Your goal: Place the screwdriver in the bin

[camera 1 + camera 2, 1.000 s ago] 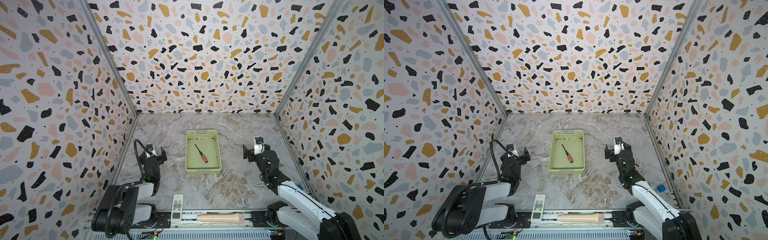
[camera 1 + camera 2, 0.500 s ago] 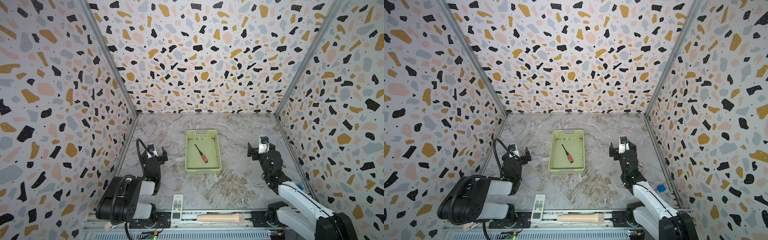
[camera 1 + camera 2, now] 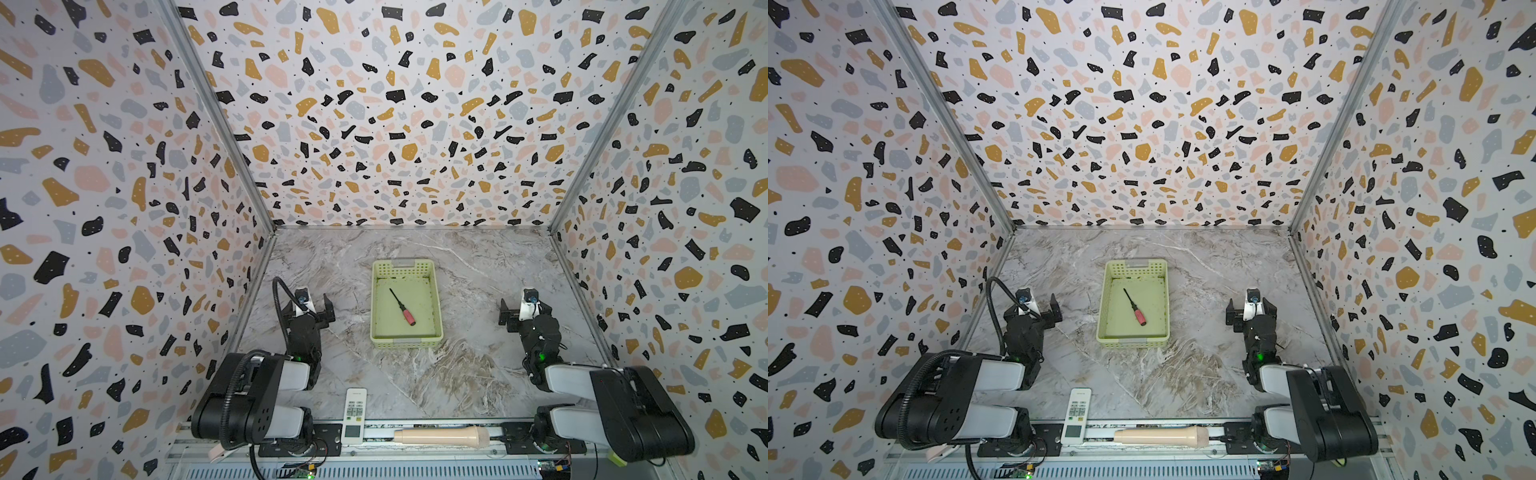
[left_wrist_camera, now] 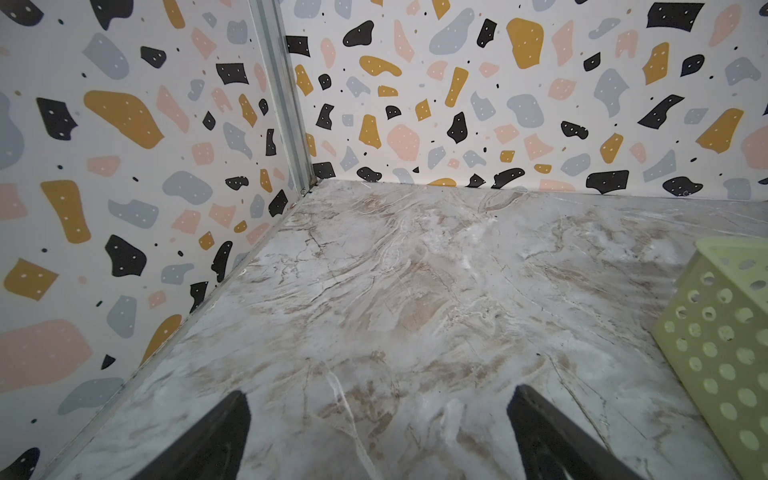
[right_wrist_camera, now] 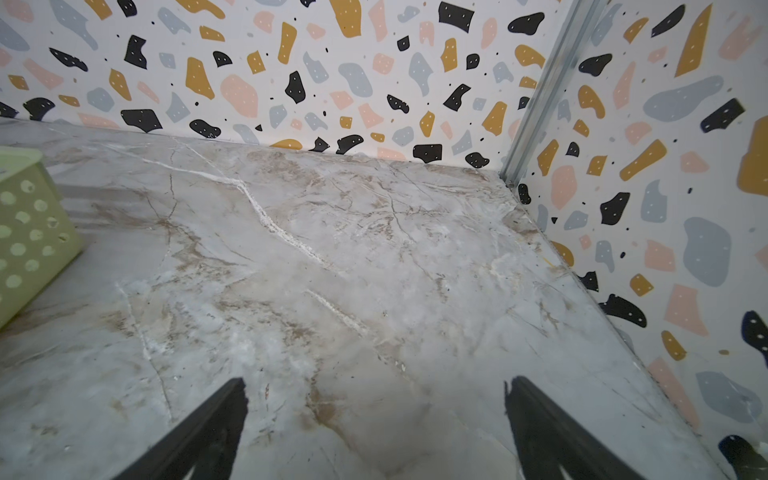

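Terrazzo-print walls [image 3: 395,124], white flecked with black, ochre, pink and grey, closed three sides of a grey-and-tan marbled surface [image 3: 457,374] in both top views. At its middle sat the bin [image 3: 403,266], a shallow rectangular basket of pale yellow-green plastic. Its sides were pierced with rows of small holes and a handle slot was cut into each short end. The screwdriver [image 3: 402,307] lay flat and diagonal on the bin's smooth floor. Its glossy red handle pointed toward the near right corner, followed by a black collar and a thin dark shaft aimed far left. The matte black left fingers [image 3: 328,309] and right fingers [image 3: 505,312] stood spread wide and empty, well apart from the bin on either side. A white remote control [image 3: 354,415] and a smooth beige cylinder [image 3: 440,437] lay at the near edge.

From the left wrist, the two dark fingers [image 4: 216,440] framed bare marble with nothing between them. One perforated corner of the bin [image 4: 723,345] showed nearby.

From the right wrist, the fingers [image 5: 208,432] were likewise wide apart over bare marble, with the bin's dotted wall [image 5: 25,232] off to one side.
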